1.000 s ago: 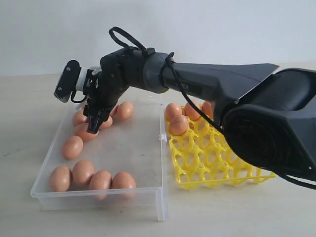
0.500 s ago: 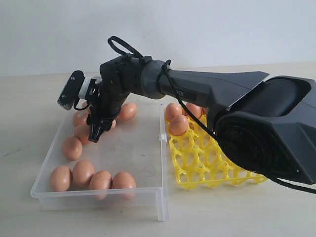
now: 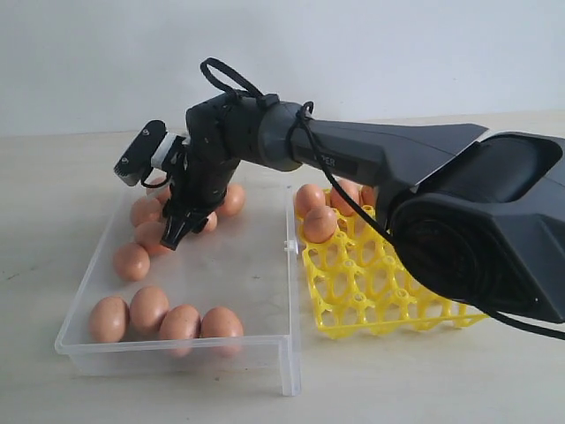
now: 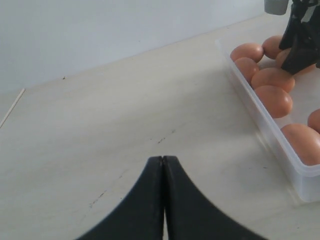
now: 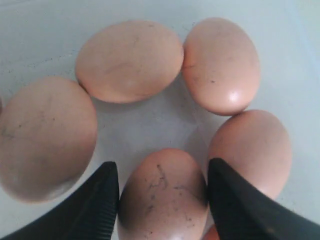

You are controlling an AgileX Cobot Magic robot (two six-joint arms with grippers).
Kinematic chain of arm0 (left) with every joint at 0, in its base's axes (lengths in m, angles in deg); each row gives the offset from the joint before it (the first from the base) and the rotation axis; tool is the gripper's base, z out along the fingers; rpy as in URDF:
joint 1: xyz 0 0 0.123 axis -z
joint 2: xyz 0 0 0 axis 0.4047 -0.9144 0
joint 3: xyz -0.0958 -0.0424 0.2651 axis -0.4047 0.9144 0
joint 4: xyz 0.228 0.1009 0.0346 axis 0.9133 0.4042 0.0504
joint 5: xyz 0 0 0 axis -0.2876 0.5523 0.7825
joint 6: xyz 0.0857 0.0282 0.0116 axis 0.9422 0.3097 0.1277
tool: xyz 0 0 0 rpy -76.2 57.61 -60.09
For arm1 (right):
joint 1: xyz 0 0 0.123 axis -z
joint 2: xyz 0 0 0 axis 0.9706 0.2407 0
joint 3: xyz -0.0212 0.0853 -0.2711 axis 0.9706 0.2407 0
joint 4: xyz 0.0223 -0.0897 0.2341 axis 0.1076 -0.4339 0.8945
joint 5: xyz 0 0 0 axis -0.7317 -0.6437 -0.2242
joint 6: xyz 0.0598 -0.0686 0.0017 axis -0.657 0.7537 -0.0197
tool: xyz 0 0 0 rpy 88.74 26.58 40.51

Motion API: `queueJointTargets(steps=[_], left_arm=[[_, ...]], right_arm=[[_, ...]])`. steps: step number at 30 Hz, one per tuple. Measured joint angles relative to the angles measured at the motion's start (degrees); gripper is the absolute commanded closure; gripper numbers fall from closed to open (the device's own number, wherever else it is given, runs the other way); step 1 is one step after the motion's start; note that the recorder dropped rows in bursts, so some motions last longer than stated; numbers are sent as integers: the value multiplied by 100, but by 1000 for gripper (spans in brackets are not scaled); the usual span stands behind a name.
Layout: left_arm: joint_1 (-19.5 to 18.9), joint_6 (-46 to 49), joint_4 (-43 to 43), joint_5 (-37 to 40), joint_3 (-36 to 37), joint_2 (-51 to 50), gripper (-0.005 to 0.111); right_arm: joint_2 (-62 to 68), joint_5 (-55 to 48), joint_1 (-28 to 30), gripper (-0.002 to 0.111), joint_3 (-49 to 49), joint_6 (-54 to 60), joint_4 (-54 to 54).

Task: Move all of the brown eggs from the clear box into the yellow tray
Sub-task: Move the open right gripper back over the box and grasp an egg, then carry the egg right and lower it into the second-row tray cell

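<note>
The clear box (image 3: pixel 238 265) holds a front row of several brown eggs (image 3: pixel 148 307) and a looser group at its back left. My right gripper (image 3: pixel 174 237) reaches across into that back group. In the right wrist view its fingers (image 5: pixel 100 200) stand part open on both sides of a speckled brown egg (image 5: pixel 162 195), with several other eggs around it. The yellow tray (image 3: pixel 371 291) right of the box carries several eggs (image 3: pixel 320 223) at its far corner. My left gripper (image 4: pixel 163 159) is shut on nothing over bare table, left of the box (image 4: pixel 270 135).
The right arm's thick dark body (image 3: pixel 477 230) stretches over the tray and hides its right part. The box has a small clasp (image 3: pixel 289 246) on the wall facing the tray. Bare table (image 4: pixel 125 115) lies left of the box.
The right gripper dipped into the back-left group of eggs, sank slightly and shifted a little to the right. The left gripper shows no change.
</note>
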Motion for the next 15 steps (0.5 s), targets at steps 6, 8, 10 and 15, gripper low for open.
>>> queueJointTargets(steps=[6, 8, 10, 15], left_arm=[[0, 0, 0, 0, 0, 0, 107], [0, 0, 0, 0, 0, 0, 107], [0, 0, 0, 0, 0, 0, 107], [0, 0, 0, 0, 0, 0, 107]], right_arm=[[-10, -88, 60, 57, 0, -67, -35], [-10, -88, 74, 55, 0, -67, -45], [-10, -100, 73, 51, 0, -81, -45], [73, -206, 73, 52, 0, -215, -105]])
